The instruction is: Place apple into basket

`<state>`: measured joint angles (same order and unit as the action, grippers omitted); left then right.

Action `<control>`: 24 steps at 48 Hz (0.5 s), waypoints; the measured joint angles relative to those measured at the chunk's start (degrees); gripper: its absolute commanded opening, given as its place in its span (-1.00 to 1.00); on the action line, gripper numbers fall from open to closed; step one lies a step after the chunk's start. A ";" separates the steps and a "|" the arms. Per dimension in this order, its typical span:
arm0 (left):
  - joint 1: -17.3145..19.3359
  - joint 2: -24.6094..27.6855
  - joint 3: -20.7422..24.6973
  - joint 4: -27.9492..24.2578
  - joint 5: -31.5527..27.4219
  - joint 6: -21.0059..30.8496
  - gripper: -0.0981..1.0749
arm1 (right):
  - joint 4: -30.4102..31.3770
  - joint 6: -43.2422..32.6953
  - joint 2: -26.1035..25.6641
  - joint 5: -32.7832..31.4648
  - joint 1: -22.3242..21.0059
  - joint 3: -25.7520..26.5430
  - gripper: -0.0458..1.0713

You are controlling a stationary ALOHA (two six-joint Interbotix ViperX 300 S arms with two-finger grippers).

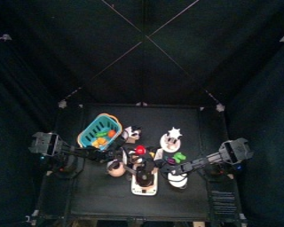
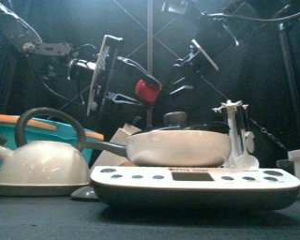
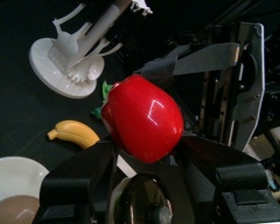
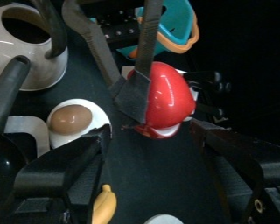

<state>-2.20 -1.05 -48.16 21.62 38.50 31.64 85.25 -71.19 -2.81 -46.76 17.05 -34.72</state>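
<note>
The red apple [image 3: 143, 118] is held in the air above the middle of the table [image 1: 103, 191]. It also shows in the top view [image 1: 139, 151], the front view [image 2: 146, 91] and the right wrist view [image 4: 168, 94]. My left gripper [image 3: 149, 150] is shut on it, and a grey pad presses its side in the right wrist view. My right gripper [image 4: 160, 136] is open, with its jaws apart on either side of the apple. The teal basket [image 1: 98, 132] stands at the table's back left with orange-yellow pieces in it, and it shows behind the apple in the right wrist view [image 4: 178, 31].
A white kettle [image 2: 40, 159] and a white cooker [image 2: 197, 185] carrying a lidded pan stand at the front. A white branched stand [image 3: 78, 52], a yellow banana piece [image 3: 74, 133] and an egg in a cup [image 4: 70, 122] lie around the grippers.
</note>
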 measured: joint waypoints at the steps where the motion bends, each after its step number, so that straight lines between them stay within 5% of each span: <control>1: 0.00 0.00 -0.09 0.00 0.00 0.00 0.53 | 0.00 0.00 -0.35 -0.53 0.44 -0.18 0.87; 24: 1.58 -6.86 -6.06 -4.48 0.09 -0.53 0.53 | -4.22 -0.53 -4.04 -9.67 4.31 -3.25 0.87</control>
<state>-0.62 -7.91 -54.23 17.14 38.58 31.11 81.04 -71.72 -6.86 -56.43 21.36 -37.97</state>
